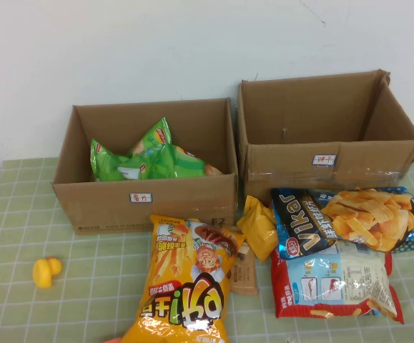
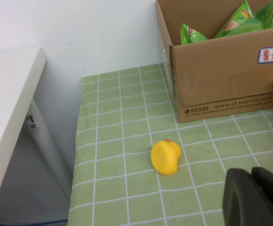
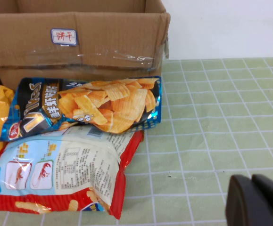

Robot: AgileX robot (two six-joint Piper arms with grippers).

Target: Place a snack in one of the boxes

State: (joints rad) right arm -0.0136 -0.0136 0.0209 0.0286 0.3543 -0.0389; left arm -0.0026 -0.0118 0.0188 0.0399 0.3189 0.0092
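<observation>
Two brown cardboard boxes stand at the back. The left box (image 1: 106,204) holds green snack bags (image 1: 146,158). The wider taped right box (image 1: 350,168) looks empty. In front lie a big orange snack bag (image 1: 189,286), a small yellow packet (image 1: 258,227), a brown packet (image 1: 245,273), a blue chip bag (image 1: 346,220) and a red-and-white shrimp-chip bag (image 1: 335,282). My left gripper (image 2: 252,172) is shut and empty, high over the cloth near the left box (image 2: 221,89). My right gripper (image 3: 251,178) is shut and empty, to the right of the blue bag (image 3: 84,106) and the shrimp-chip bag (image 3: 61,174). Neither gripper shows in the high view.
A yellow rubber duck (image 1: 46,271) sits on the green checked cloth at the front left, also in the left wrist view (image 2: 165,156). A white wall stands behind the boxes. The table's left edge drops off beside a white cabinet (image 2: 9,103). Open cloth lies right of the snacks (image 3: 221,117).
</observation>
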